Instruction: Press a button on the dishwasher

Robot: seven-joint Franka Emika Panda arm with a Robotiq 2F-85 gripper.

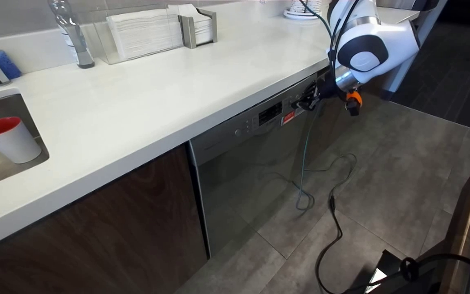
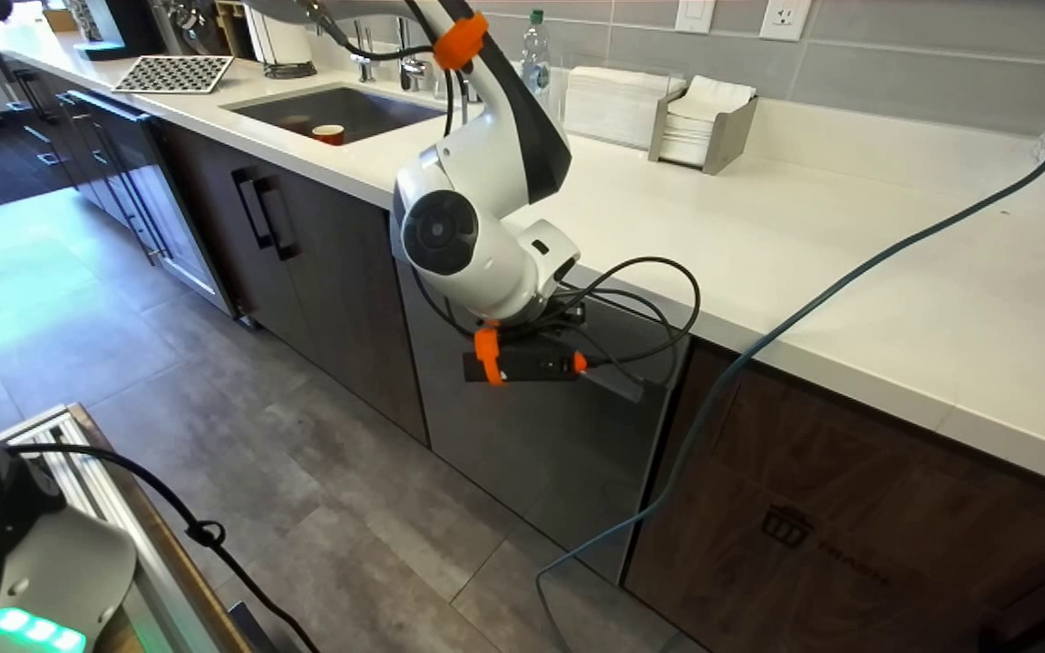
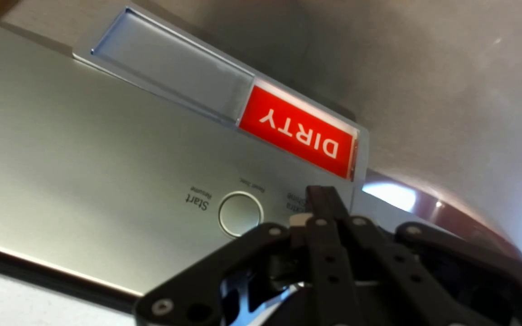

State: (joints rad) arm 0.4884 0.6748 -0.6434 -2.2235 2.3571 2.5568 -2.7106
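The grey steel dishwasher is set under the counter and also shows in an exterior view. Its top strip has a dark display. A red DIRTY sign sits on it, upside down in the wrist view. The round Start button shows left of the fingertips. My gripper is shut with nothing between its fingers. Its tips overlap the "extra shine" label; whether they touch the panel I cannot tell. In an exterior view the gripper is at the strip, right of the display.
The white counter edge overhangs the dishwasher top. Brown cabinet doors flank it. A thin cable hangs in front. A sink holds a red-and-white cup. Napkins and a bottle stand at the back.
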